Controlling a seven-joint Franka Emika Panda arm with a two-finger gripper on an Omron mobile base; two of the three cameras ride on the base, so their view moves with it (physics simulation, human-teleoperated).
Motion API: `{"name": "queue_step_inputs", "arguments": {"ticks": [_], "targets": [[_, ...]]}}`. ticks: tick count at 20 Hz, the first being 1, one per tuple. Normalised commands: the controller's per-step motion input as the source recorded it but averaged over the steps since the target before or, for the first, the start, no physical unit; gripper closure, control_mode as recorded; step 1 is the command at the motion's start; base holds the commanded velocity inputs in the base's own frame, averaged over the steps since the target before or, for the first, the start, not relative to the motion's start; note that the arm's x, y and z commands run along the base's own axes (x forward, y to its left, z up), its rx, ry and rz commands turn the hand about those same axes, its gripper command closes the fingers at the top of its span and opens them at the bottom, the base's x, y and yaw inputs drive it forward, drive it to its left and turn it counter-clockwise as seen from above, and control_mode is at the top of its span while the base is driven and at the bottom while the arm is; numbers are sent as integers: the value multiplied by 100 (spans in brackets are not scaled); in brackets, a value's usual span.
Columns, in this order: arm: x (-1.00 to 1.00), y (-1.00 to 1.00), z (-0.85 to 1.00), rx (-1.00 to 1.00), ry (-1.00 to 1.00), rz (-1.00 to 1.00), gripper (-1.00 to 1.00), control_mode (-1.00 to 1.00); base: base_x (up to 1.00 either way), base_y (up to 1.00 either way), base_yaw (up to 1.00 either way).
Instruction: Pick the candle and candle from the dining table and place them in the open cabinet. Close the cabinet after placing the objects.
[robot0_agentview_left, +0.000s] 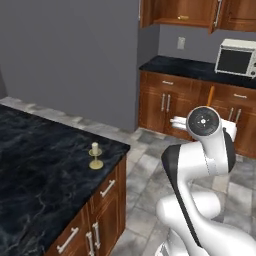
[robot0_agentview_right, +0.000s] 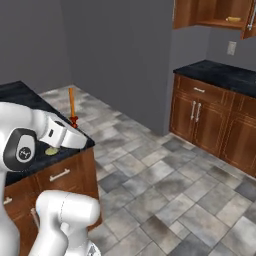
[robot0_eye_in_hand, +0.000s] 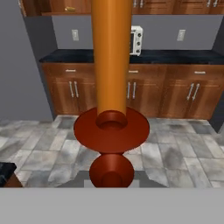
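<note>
Room: a rendered kitchen, grey wall and grey stone tiles, with the black-topped dining table (robot0_agentview_left: 35, 165) at near left and a far run of wood cupboards under a black counter (robot0_agentview_left: 185, 67) bearing a microwave (robot0_agentview_left: 235, 57).
Progress: you are mid-carry with the first of two items; judged from the scene, nothing of the task is finished yet.
Orange candle: the taper (robot0_agentview_right: 72, 106) is off the table, lifted near its corner in the right base view, and looms large in the hand view (robot0_eye_in_hand: 111, 61).
Grip: your gripper (robot0_eye_in_hand: 112, 177) is clenched, and it appears to hold the candle at the dark red holder (robot0_eye_in_hand: 111, 127); the fingers themselves are hidden.
Axis: the taper's long axis stands upright, wick end up, holder down.
White candle: the stubby one (robot0_agentview_left: 95, 148) waits on a small brass stand at the table's far right corner, untouched.
Cabinet: the wall cabinet (robot0_agentview_left: 175, 12) at far right stands open, a small yellow thing (robot0_agentview_right: 233, 19) on its shelf.
Left to do: shelve this candle, fetch the white one, shut the doors.
</note>
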Motion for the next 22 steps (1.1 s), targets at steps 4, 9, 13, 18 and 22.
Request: {"name": "queue_step_inputs", "arguments": {"ticks": [4, 9, 13, 18, 22], "targets": [[0, 0, 0, 0, 0, 0, 100, 100, 72, -28, -29], [0, 0, 0, 0, 0, 0, 100, 100, 74, -25, -29], [0, 0, 0, 0, 0, 0, 100, 100, 78, -15, -30], [0, 0, 0, 0, 0, 0, 100, 100, 82, -10, -27], [0, 0, 0, 0, 0, 0, 100, 100, 82, -6, -22]]}}
